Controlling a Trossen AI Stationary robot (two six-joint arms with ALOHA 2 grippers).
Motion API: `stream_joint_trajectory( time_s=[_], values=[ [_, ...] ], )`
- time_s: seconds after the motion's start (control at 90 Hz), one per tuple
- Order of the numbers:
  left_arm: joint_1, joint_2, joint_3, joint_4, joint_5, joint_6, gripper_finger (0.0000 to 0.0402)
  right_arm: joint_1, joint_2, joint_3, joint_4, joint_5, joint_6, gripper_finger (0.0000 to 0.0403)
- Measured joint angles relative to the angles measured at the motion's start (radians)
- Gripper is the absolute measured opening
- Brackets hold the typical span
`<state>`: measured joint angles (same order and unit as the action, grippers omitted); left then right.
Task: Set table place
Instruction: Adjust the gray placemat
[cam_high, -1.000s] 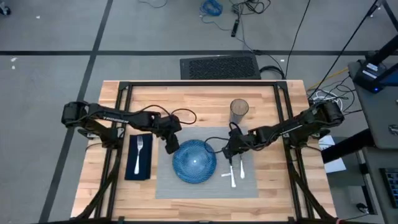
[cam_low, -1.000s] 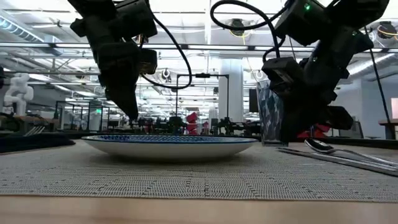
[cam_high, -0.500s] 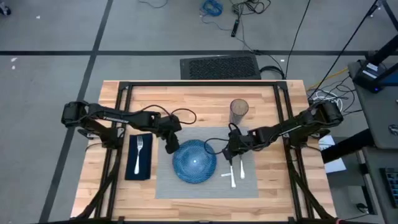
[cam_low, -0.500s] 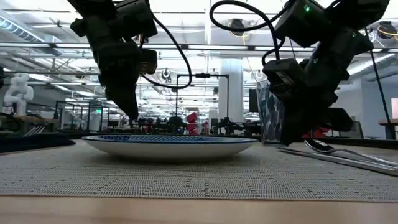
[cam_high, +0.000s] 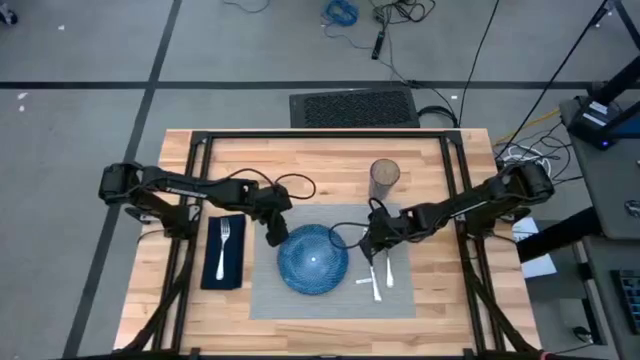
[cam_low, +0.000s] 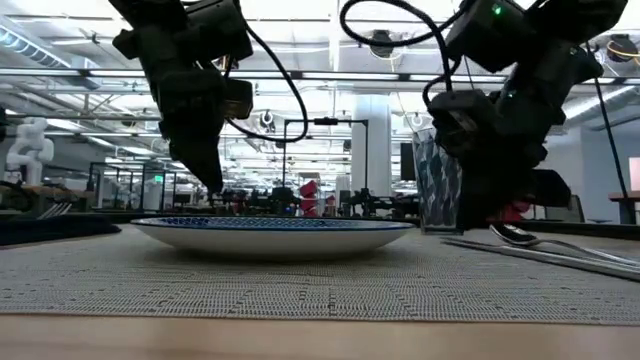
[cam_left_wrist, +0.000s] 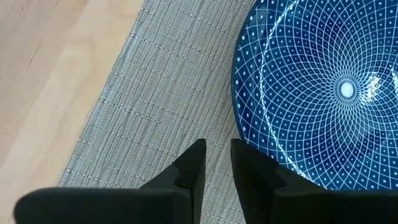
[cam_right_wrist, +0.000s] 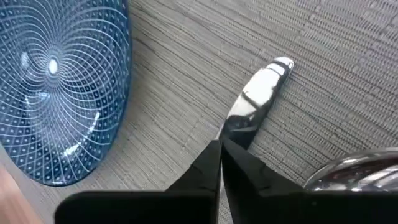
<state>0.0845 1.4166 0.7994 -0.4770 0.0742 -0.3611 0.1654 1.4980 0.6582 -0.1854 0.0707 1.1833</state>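
A light-grey placemat (cam_high: 400, 300) lies on the wooden table (cam_high: 440, 170). A blue patterned plate (cam_high: 313, 258) rests on it. Right of the plate lie a knife (cam_right_wrist: 261, 93) and a spoon (cam_low: 520, 236). My left gripper (cam_left_wrist: 217, 149) hangs over the mat just off the plate's left rim, open by only a narrow gap and holding nothing. My right gripper (cam_right_wrist: 221, 144) is shut, its tips low over the knife's end nearest the plate. My right gripper points its shut fingertips (cam_right_wrist: 211, 155) down at the end of the knife (cam_right_wrist: 239, 124). I cannot tell whether they touch it. The knife lies flat on the placemat.
A patterned glass (cam_high: 385, 175) stands just beyond the placemat's far edge, behind the right gripper. A dark navy napkin (cam_high: 236, 268) with a fork (cam_high: 224, 245) on it lies left of the mat. Black frame rails run along the table's edges.
My right gripper has shifted slightly toward the table's right edge. The plate, knife and spoon lie as before.
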Motion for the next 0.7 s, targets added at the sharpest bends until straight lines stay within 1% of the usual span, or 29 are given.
stream_joint_trajectory(
  time_s=[0.2, 0.322, 0.389, 0.467, 0.567, 0.7],
  values=[
    [0.000, 0.000, 0.000, -0.002, 0.000, 0.000, 0.0060, 0.000, -0.004, 0.000, -0.046, 0.004, 0.016, 0.0000],
    [0.000, 0.000, -0.001, 0.014, 0.004, -0.006, 0.0060, 0.000, -0.008, 0.000, -0.075, 0.026, 0.033, 0.0000],
    [0.000, 0.000, -0.001, 0.080, 0.041, -0.012, 0.0060, 0.002, -0.027, 0.000, -0.053, 0.053, 0.035, 0.0000],
    [0.000, 0.000, -0.001, 0.202, 0.088, -0.031, 0.0060, 0.003, -0.064, 0.000, -0.041, 0.084, 0.035, 0.0000],
    [0.000, 0.016, 0.006, 0.346, 0.096, -0.063, 0.0060, 0.005, -0.126, 0.000, -0.090, 0.116, 0.045, 0.0000],
    [0.002, 0.107, 0.076, 0.359, 0.095, -0.054, 0.0060, 0.017, -0.200, 0.000, -0.257, 0.149, 0.087, 0.0000]
  ],
)
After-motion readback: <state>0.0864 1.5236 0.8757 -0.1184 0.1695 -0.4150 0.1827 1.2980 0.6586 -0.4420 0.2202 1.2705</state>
